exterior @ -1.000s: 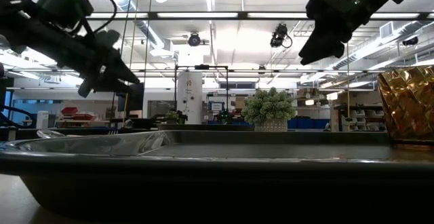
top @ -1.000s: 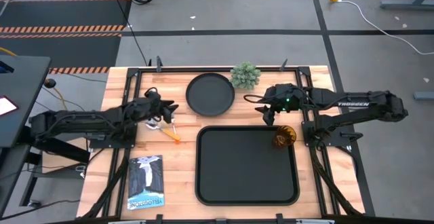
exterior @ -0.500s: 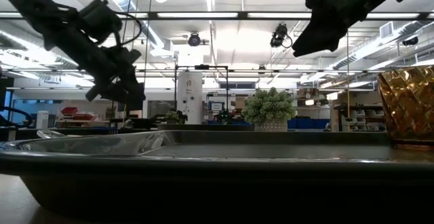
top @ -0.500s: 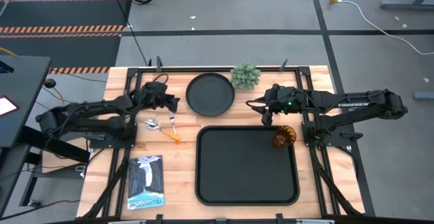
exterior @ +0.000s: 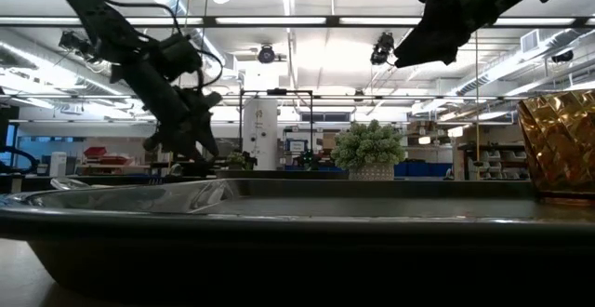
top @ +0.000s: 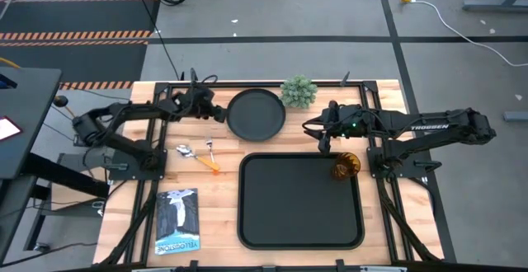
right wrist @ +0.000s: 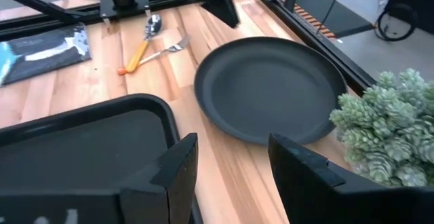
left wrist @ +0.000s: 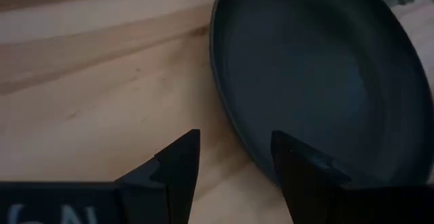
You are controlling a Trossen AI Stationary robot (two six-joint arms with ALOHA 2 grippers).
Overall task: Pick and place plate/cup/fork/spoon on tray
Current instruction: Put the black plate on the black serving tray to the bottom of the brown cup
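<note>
A: Reading any writing first: the right arm carries white letters spelling TROSSEN, and the blue booklet (top: 177, 220) near the table's front left edge has a spine title too small to make out

B: What about the surface and the room?

A: A pale wooden butcher-block table (top: 272, 140) in a black frame stands on a grey concrete floor, with hazard-striped matting off to the left. The low view shows a bright lab with ceiling lights and shelving behind it

B: Where are the task items?

A: The large matte-black rounded-square tray (top: 300, 227) sits front of centre. The translucent amber cup (top: 346, 166) stands inside it, at its far right corner. The round black plate (top: 256, 113) lies on the wood just behind the tray, beside a small green potted plant (top: 298, 91). The orange-handled spoon (top: 185, 150) and fork (top: 211, 153) lie together left of the tray, apart from it

B: And the grippers?

A: The left gripper (top: 216, 112) hovers just beside the plate's left rim, fingers apart and empty. The right gripper (top: 323, 141) hangs above the table between plate and cup, fingers also apart, holding nothing
</note>
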